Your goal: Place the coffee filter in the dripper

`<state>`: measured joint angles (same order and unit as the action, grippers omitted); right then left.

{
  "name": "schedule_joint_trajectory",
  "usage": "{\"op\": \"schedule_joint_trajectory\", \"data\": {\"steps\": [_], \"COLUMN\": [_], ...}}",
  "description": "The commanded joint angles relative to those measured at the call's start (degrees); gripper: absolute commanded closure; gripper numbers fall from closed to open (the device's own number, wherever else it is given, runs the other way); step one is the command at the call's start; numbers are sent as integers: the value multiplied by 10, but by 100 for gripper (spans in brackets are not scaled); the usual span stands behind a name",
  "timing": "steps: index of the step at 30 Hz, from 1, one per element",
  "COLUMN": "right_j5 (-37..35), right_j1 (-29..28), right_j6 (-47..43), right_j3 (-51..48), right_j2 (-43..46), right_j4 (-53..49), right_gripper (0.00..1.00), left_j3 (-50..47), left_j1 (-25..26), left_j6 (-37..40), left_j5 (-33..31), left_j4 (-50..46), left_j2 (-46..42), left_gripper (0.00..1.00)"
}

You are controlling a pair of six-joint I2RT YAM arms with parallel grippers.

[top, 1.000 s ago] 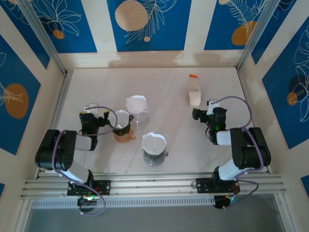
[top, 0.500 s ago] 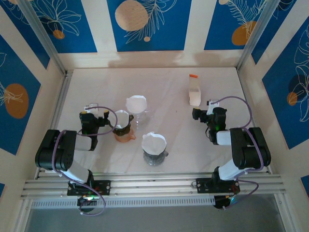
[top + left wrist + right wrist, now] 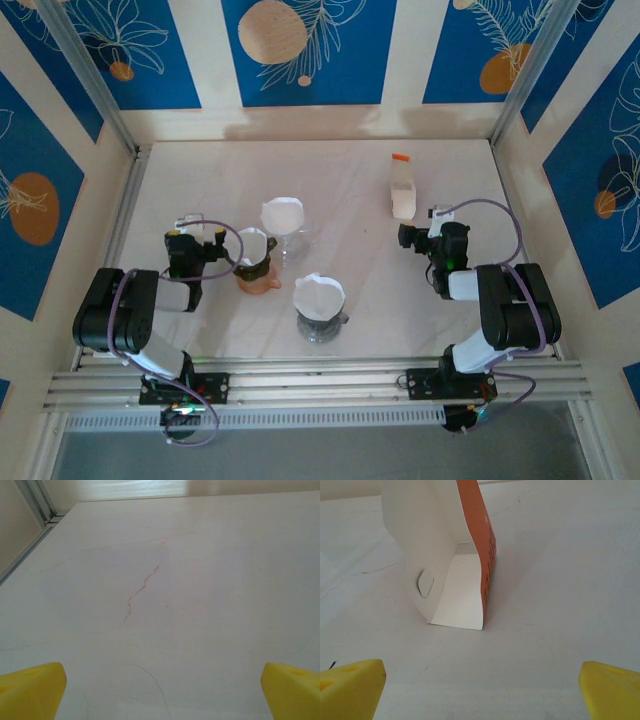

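Near the table's (image 3: 350, 190) right edge: open carton (image 3: 445, 555), mouth toward right fingers (image 3: 350, 685), spread and empty, as are left fingers (image 3: 30, 690); advisable entry straight, low, closing gently.

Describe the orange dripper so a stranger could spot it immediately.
On the white table, three drippers lined with white paper filters cluster left of centre. The orange dripper is the leftmost. It alone is tinted orange; the far clear dripper and the near clear dripper beside it are see-through.
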<state>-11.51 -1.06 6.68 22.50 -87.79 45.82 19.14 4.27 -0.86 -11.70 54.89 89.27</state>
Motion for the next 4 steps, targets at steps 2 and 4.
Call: {"op": "schedule_joint_trajectory", "data": {"steps": [2,4], "right_j5": [3,2], "right_j1": [0,1], "right_j6": [3,3], "right_j3": [7,7], "right_j2": [5,5], "right_j4": [16,17], "right_gripper": [1,1], "left_j3": [7,7], "left_j1": [5,4], "left_j6": [12,12], "left_j5": [-8,-8], "left_j4": [18,19], "left_j2": [3,3], "left_gripper": [0,0]}}
